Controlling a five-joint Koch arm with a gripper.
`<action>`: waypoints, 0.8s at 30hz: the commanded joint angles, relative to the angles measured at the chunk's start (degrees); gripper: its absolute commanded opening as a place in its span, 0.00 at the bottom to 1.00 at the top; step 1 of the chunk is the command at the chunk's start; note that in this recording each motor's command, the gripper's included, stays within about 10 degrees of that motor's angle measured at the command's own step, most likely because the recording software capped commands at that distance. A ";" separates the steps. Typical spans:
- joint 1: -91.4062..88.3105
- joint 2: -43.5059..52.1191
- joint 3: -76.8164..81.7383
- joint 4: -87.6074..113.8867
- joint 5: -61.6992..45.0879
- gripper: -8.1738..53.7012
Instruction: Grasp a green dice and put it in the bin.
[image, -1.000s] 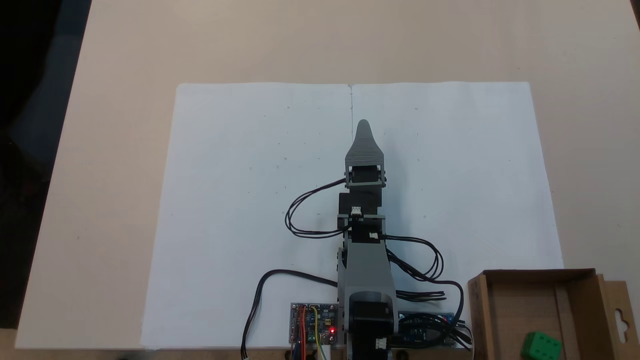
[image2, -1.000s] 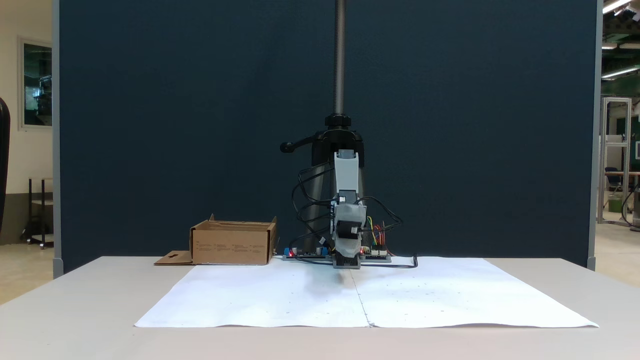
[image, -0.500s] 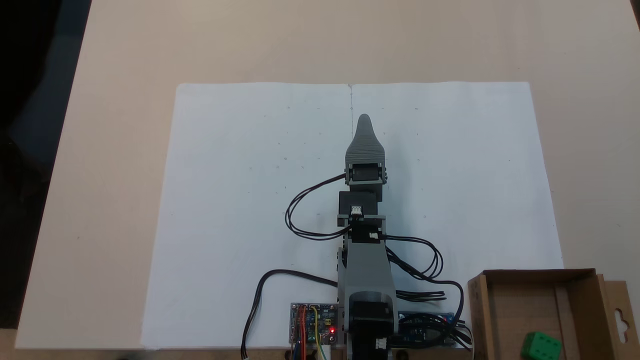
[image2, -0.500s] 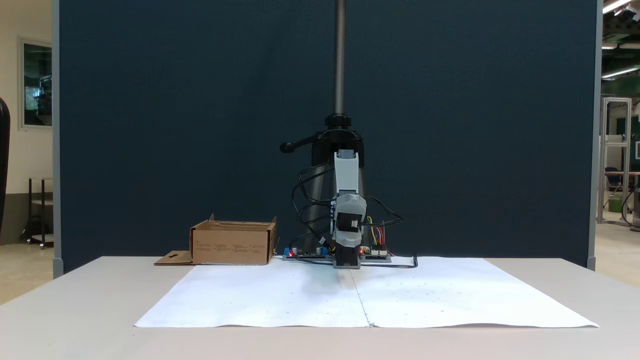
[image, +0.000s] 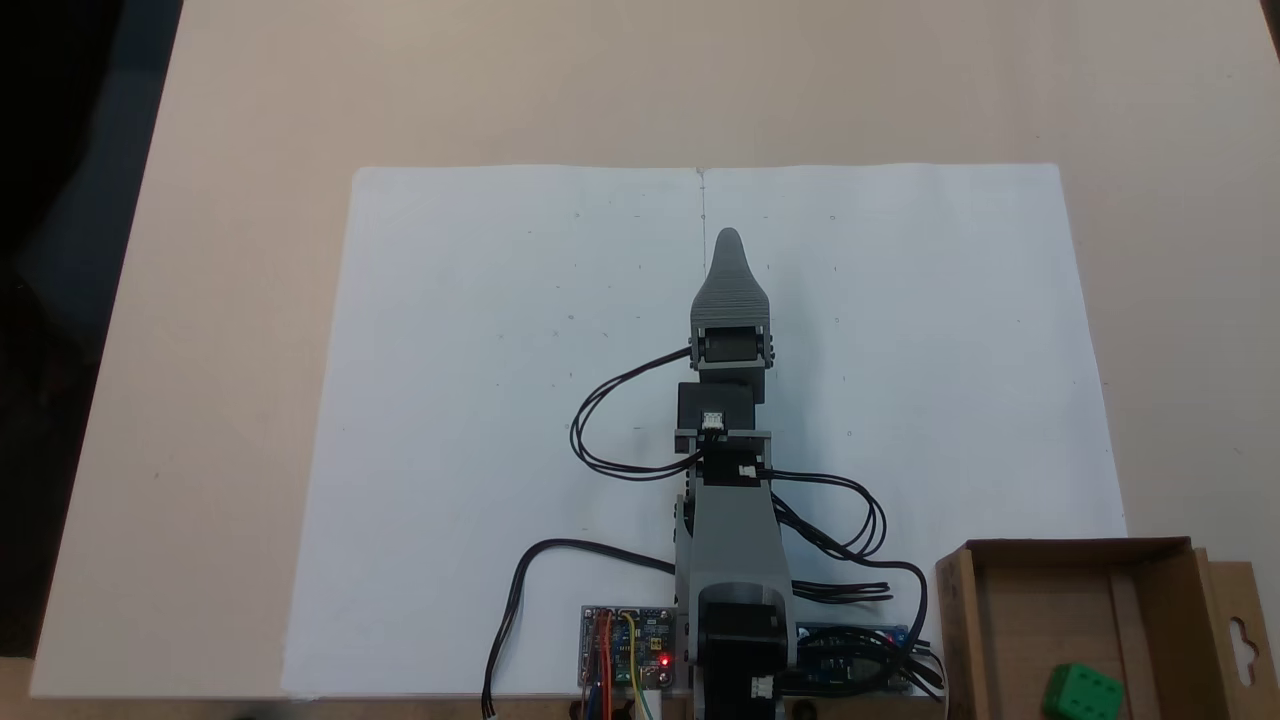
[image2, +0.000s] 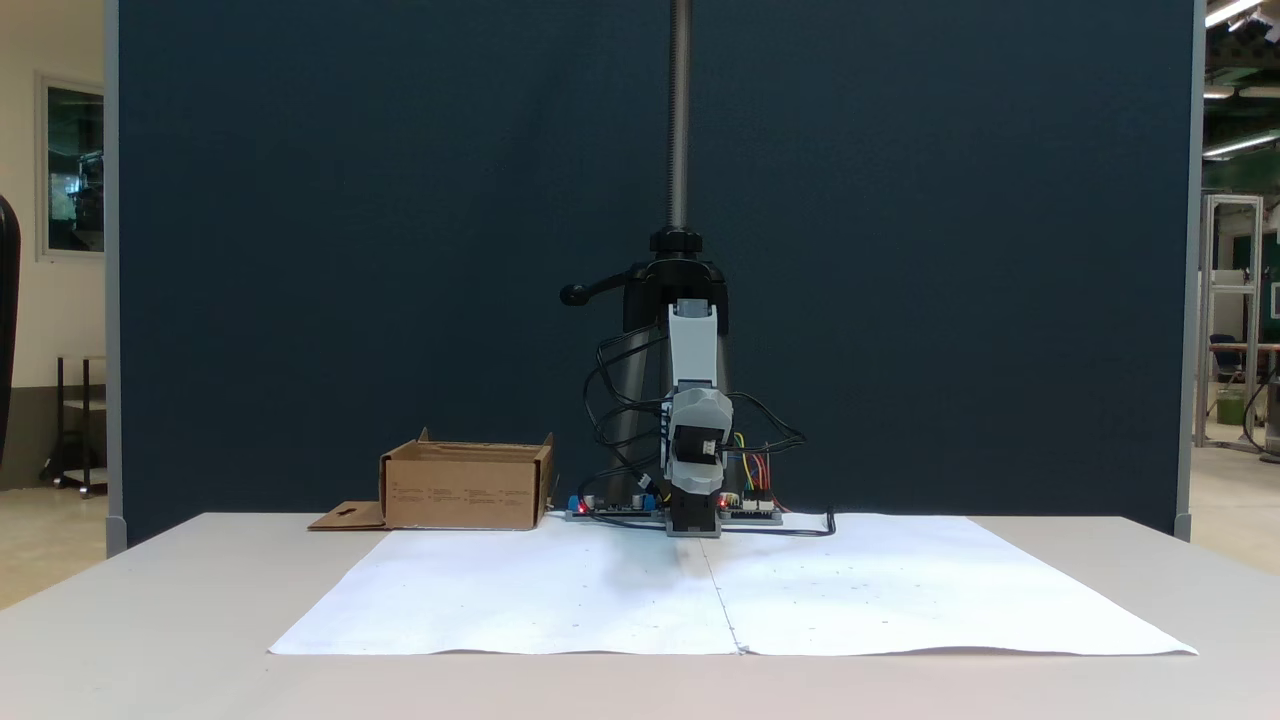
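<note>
Gripper (image: 728, 238) over paper | one green dice (image: 1080, 692) | one bin (image: 1040, 548)

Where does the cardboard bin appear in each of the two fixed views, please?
Fixed view from above: the bin sits in the bottom-right corner, over the white paper's corner, with the green dice inside.
Fixed view from the front: the bin stands at left of centre on the table, beside the arm's base; its walls hide the inside.
Shared landmark: the seam of the white paper running out from the arm.
</note>
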 joint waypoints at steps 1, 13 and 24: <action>-0.26 6.15 4.13 -7.12 3.25 0.87; 1.49 6.15 4.13 -7.29 2.55 0.87; 1.85 6.24 4.13 -9.58 -2.37 0.87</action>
